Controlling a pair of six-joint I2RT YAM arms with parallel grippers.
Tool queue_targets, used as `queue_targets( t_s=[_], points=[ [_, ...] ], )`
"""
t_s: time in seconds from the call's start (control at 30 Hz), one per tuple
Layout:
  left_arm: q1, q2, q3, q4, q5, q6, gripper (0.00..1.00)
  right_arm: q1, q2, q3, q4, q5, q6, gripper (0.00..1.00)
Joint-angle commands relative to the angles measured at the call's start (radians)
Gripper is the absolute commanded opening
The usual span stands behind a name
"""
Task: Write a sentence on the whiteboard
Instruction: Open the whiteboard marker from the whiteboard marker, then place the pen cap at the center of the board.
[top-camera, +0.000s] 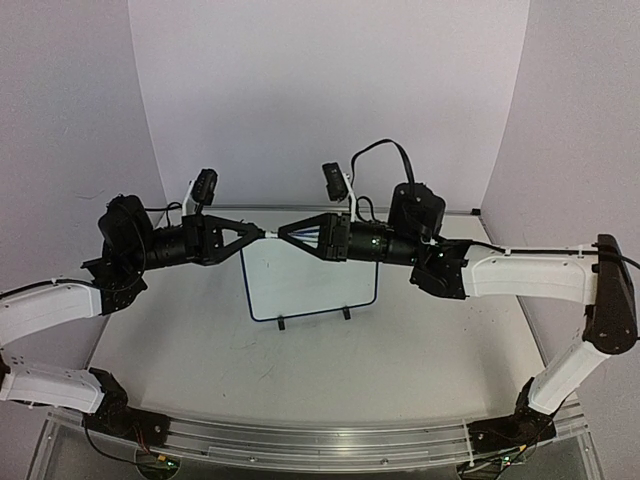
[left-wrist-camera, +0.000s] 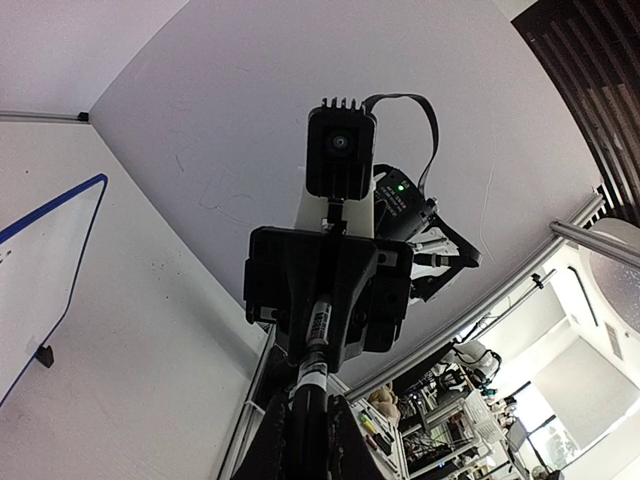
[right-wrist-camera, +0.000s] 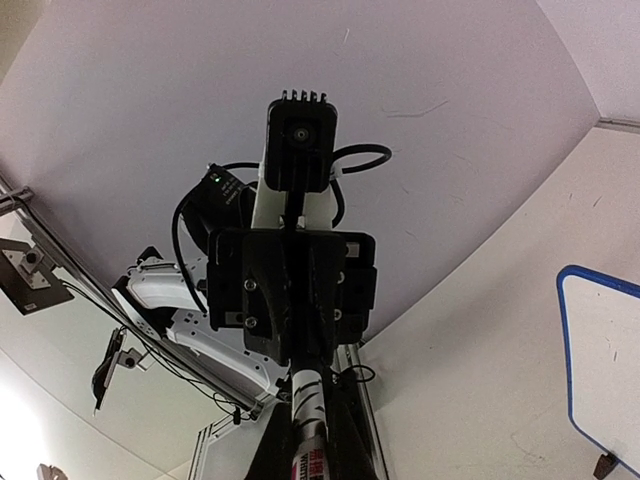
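The whiteboard (top-camera: 310, 285) stands on its two black feet at mid table, white with a thin blue frame. I see no lettering of the sentence on it. My left gripper (top-camera: 262, 233) and right gripper (top-camera: 284, 233) meet tip to tip above the board's top left edge, each shut on one end of a slim black-and-white marker pen (top-camera: 273, 234). In the left wrist view my left gripper (left-wrist-camera: 305, 425) grips the pen's black end (left-wrist-camera: 319, 325). In the right wrist view my right gripper (right-wrist-camera: 306, 445) grips the labelled body (right-wrist-camera: 308, 390). A board corner shows in both wrist views (left-wrist-camera: 40, 270) (right-wrist-camera: 610, 360).
White backdrop walls (top-camera: 330, 100) curve round the back and sides of the table. An aluminium rail (top-camera: 320, 440) runs along the near edge between the arm bases. Shelves and clutter (left-wrist-camera: 450, 410) lie beyond the table's side.
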Motion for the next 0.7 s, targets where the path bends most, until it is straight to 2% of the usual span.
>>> queue_targets(
  t_s=[0.0,0.13,0.27,0.43,0.5,0.57,0.67],
  points=[
    [0.005,-0.041,0.001,-0.059,-0.121,0.007,0.0,-0.035,-0.057,-0.061,0.054,0.042,0.034,0.0],
    [0.09,-0.078,0.002,-0.079,-0.149,-0.037,0.0,-0.089,-0.131,-0.149,0.096,0.037,0.065,0.0],
    [0.224,-0.102,-0.024,-0.012,-0.085,-0.135,0.0,-0.133,-0.231,-0.231,0.1,0.018,0.07,0.0],
    [0.231,-0.086,-0.019,-0.042,-0.025,-0.117,0.0,-0.155,-0.33,-0.269,0.083,-0.032,0.042,0.0],
    [0.23,-0.087,-0.019,-0.143,0.01,-0.054,0.0,-0.158,-0.367,-0.265,0.032,-0.031,0.008,0.0],
    [0.229,-0.1,-0.012,-0.322,0.019,0.074,0.0,-0.158,-0.399,-0.255,-0.054,-0.013,-0.045,0.0],
    [0.21,-0.144,0.006,-0.675,-0.104,0.281,0.0,-0.156,-0.432,-0.239,-0.194,0.045,-0.135,0.0]
  ],
)
